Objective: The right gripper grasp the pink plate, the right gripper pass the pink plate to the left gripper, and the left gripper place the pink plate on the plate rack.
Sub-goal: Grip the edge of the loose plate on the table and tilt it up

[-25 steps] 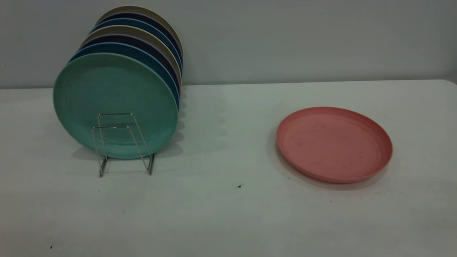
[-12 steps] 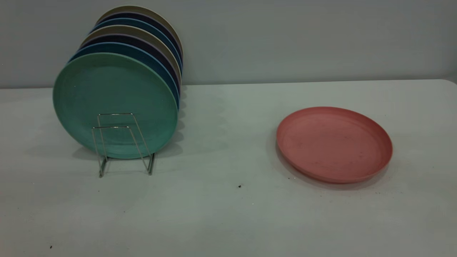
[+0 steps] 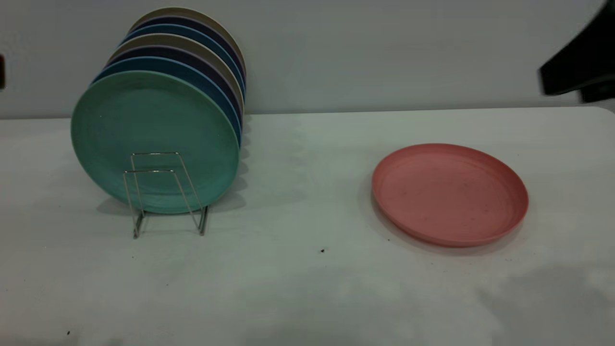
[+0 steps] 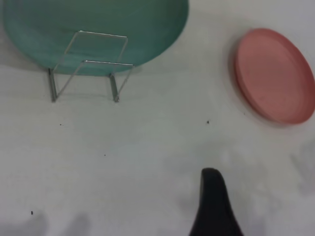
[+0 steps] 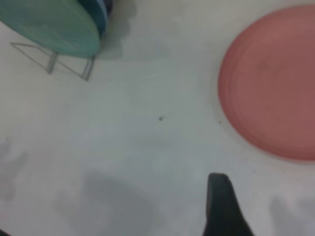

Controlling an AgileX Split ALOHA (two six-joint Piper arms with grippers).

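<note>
The pink plate (image 3: 449, 194) lies flat on the white table, right of centre. It also shows in the left wrist view (image 4: 273, 73) and the right wrist view (image 5: 270, 83). The plate rack (image 3: 166, 192) stands at the left with its two front wire loops bare. A black part of the right gripper (image 3: 576, 67) shows at the upper right edge, high up and nearer the camera than the plate. Its black tip (image 5: 219, 196) hangs over bare table beside the plate. Of the left gripper (image 4: 212, 196) only a black tip shows, above bare table between rack and plate.
Several plates stand upright in the rack, a green plate (image 3: 153, 139) in front, then blue, dark and beige ones. The white table (image 3: 307, 288) reaches a grey wall behind. Small dark specks lie on the table.
A black part of the right arm has come into view at the upper right, and a dark sliver at the left edge. New shadows fall on the table's front. The pink plate has not moved.
</note>
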